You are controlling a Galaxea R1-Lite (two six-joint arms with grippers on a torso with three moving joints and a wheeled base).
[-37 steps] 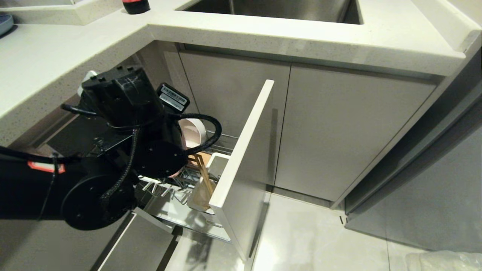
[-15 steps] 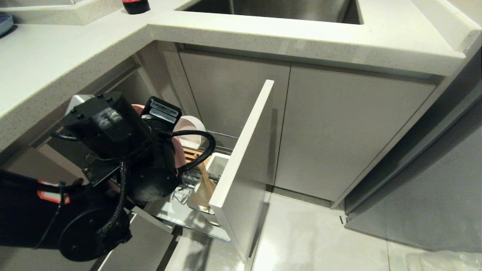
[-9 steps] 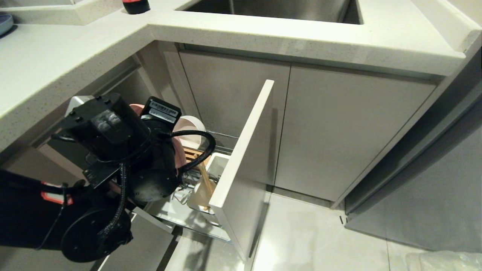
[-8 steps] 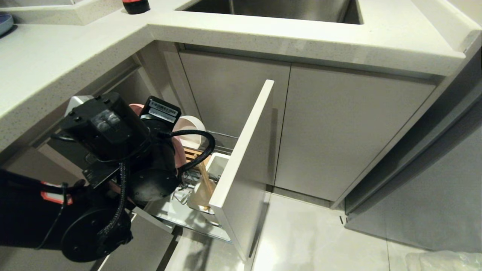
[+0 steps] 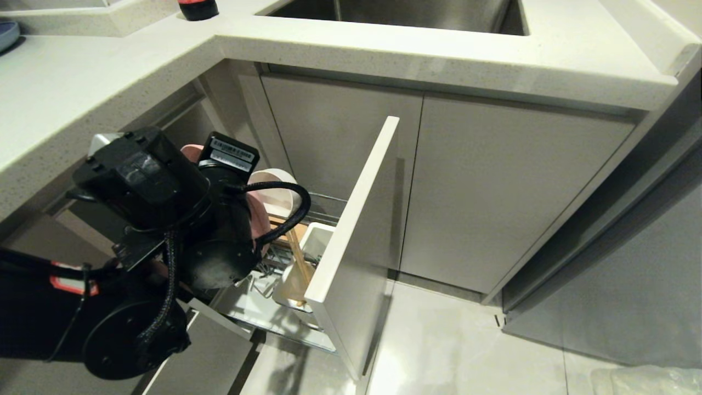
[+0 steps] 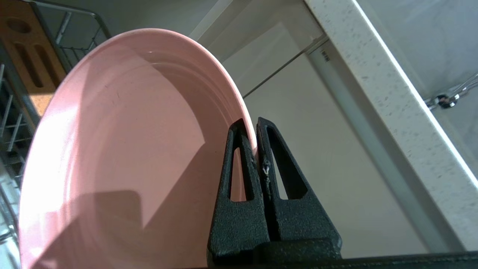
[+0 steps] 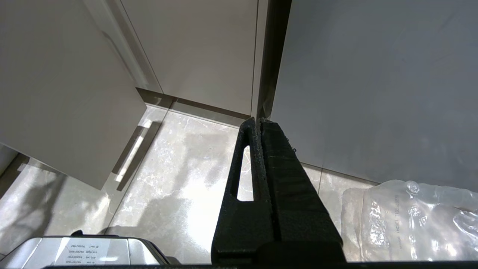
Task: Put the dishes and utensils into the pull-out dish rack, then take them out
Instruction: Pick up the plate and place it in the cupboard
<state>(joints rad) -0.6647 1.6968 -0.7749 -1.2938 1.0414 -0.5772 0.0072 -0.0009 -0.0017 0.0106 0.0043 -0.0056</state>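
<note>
Head view, change: against the picture from a second ago, the left arm's wrist housing sits a little higher and further toward the left of the frame, and more of the pink plate (image 5: 193, 153) shows behind it, in the left centre of the frame.
Head view, meaning: the plate is being set into the pull-out dish rack (image 5: 351, 241), so this looks like loading, with the unloading still to do.
Head view, what else is in the rack: the cream-white bowl (image 5: 272, 189) stands on edge in the rack, and the chopsticks (image 5: 298, 258) lean in the white utensil cup (image 5: 307, 258), lower centre. The spoon is not visible.
Left wrist view, grip: the left gripper (image 6: 257, 129) is clenched on the plate's rim at frame centre, one finger on each face; the head view hides this behind the arm.
Left wrist view, surroundings: the slotted wooden strip (image 6: 31, 67) lies upper left; the surface (image 6: 392, 108) edge crosses the right.
Right wrist view: the right gripper (image 7: 258, 121) is pressed closed, holding nothing, parked over the floor (image 7: 179, 179); the head view does not show it.
</note>
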